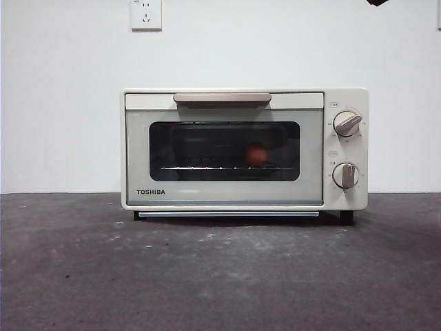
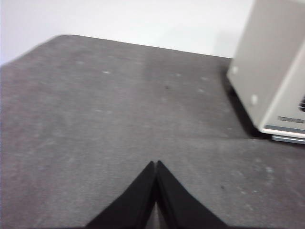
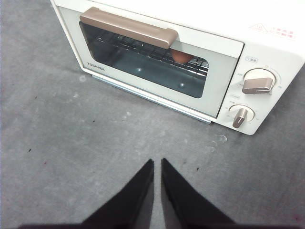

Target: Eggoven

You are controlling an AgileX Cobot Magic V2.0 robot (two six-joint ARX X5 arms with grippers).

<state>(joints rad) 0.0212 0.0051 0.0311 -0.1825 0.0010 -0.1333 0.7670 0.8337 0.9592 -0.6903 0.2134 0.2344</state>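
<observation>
I see a bare white wall with a socket (image 1: 146, 14) at the upper left of the front view, and a dark grey mat (image 1: 220, 276) filling the lower part of the frame. The toaster oven (image 1: 244, 148) stands square in the middle of that view, its door (image 1: 224, 155) closed flat with the handle (image 1: 222, 98) running along its top edge. Through the dark glass I can make out the egg (image 1: 256, 154), right of centre in the window, resting on the wire rack (image 1: 220, 167). I judge it sits there because the rack is the only level support inside, and the closed door shuts it in. Two knobs (image 1: 346, 123) stack at the right of the oven face.

My right gripper (image 3: 157, 164) rises from the bottom of the right wrist view, above bare mat and well apart from the oven in the upper part of that frame; its jaws are almost together with only a thin slit between, and they hold nothing. My left gripper (image 2: 156, 166) shows at the bottom centre of the left wrist view, jaws pressed together and empty, with only a corner of the oven at the right edge.

With both arms off the oven and the egg inside behind a closed door, I judge the loading done.
</observation>
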